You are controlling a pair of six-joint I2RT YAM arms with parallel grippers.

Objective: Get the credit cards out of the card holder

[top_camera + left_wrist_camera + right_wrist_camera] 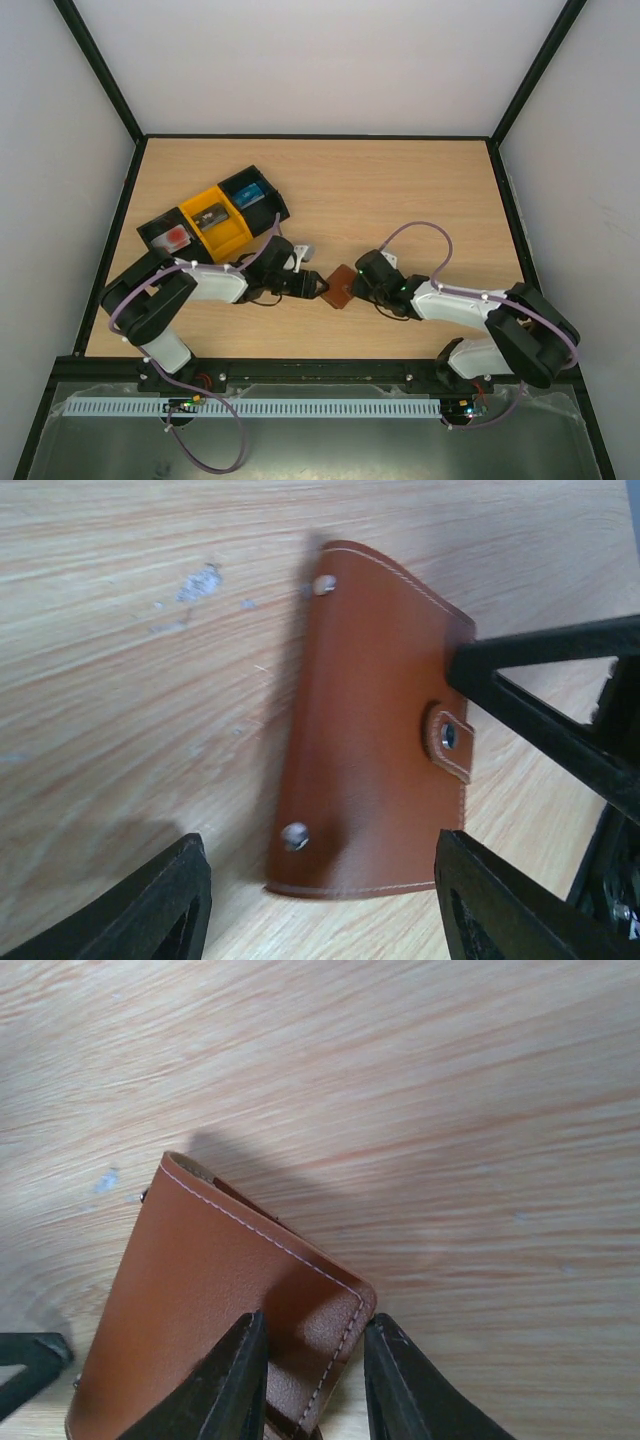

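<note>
My right hand (310,1345) is open at a corner of the shut card holder (370,730) on the bench (400,190); my left hand (320,870) straddles it, unclenched. The cards (178,238) look already in the trays (243,232), I think. Next: open it, confirm it's empty.

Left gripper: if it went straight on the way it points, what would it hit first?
Most likely the brown card holder, straight ahead of the left gripper, whose jaws stand apart. The right gripper is open at its far corner. How close it is stays unclear.
</note>
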